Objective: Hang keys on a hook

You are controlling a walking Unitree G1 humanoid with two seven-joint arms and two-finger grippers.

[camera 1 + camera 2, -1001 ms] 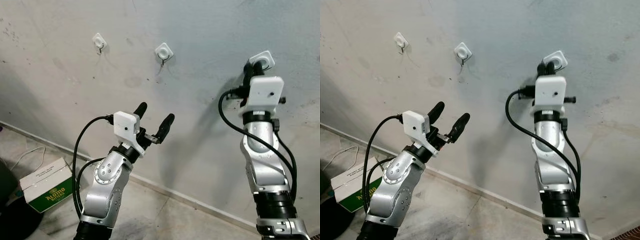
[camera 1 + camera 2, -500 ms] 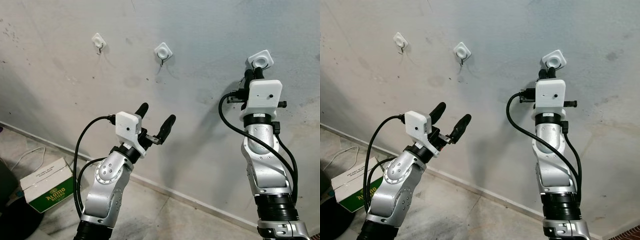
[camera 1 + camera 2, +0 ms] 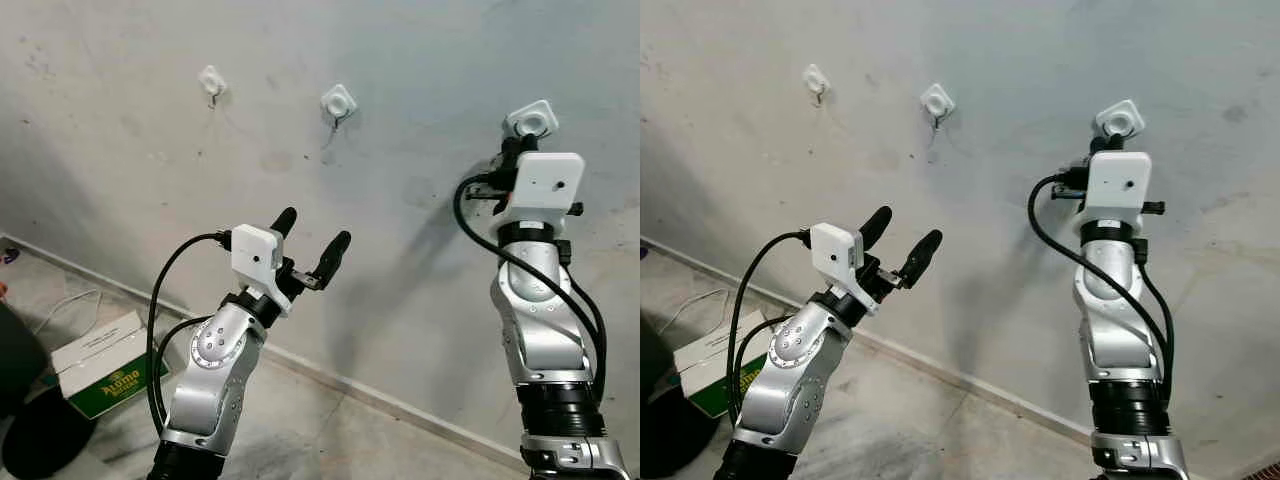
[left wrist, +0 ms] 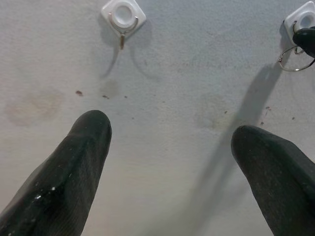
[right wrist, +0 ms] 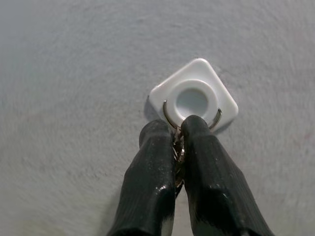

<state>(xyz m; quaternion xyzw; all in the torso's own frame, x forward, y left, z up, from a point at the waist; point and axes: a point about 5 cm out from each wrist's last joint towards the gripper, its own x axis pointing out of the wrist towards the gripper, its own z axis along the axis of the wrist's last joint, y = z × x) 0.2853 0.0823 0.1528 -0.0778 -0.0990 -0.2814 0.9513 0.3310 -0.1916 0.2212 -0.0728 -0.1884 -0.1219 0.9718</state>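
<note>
Three white hooks are fixed to the grey wall: a left hook (image 3: 211,80), a middle hook (image 3: 338,101) and a right hook (image 3: 530,120). My right gripper (image 5: 177,129) is raised to the right hook (image 5: 193,100) and is shut on the keys. The metal key ring (image 5: 168,116) is at the gripper's fingers, just below the hook's lower rim. The left wrist view catches that ring (image 4: 295,61) beside the same hook. My left gripper (image 3: 314,228) is open and empty, held lower, pointing at the wall below the middle hook (image 4: 123,14).
A green and white box (image 3: 105,360) lies on the floor at the lower left, with a white cable (image 3: 60,305) and a dark object (image 3: 20,400) beside it. A baseboard line (image 3: 400,405) runs along the foot of the wall.
The whole picture has shifted slightly right, so the camera moved. My right gripper stays at the right hook with the keys, only slightly shifted. The left arm holds still.
</note>
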